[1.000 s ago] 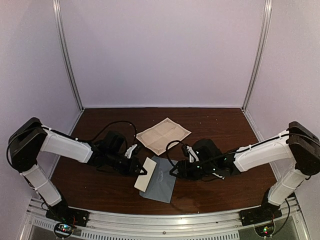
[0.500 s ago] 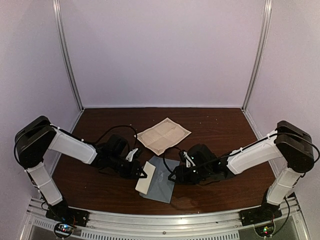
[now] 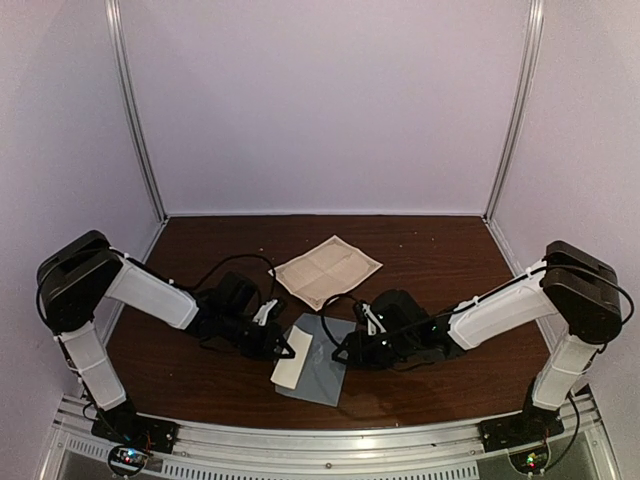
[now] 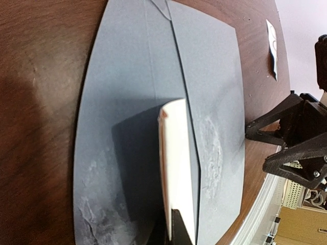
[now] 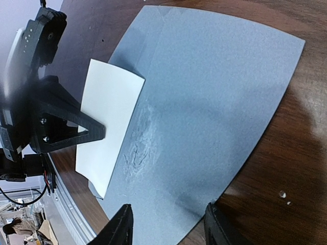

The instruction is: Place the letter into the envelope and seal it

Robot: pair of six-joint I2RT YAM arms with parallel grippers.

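Black fingers of the left gripper (image 3: 287,349) are clamped on the cream letter (image 3: 288,368). Over the last second this arm has sunk and drawn a little nearer, so the sheet now leans low with one long edge down on the grey-blue envelope (image 3: 326,366), which lies flat at the front middle of the dark wood table (image 3: 450,260). Whether that edge has found the pocket's mouth I cannot tell. To the right, the right gripper (image 3: 344,354) has also slid in and dropped, its fingers apart astride the envelope's right edge, gripping nothing. Insertion looks barely started; sealing is not yet begun.
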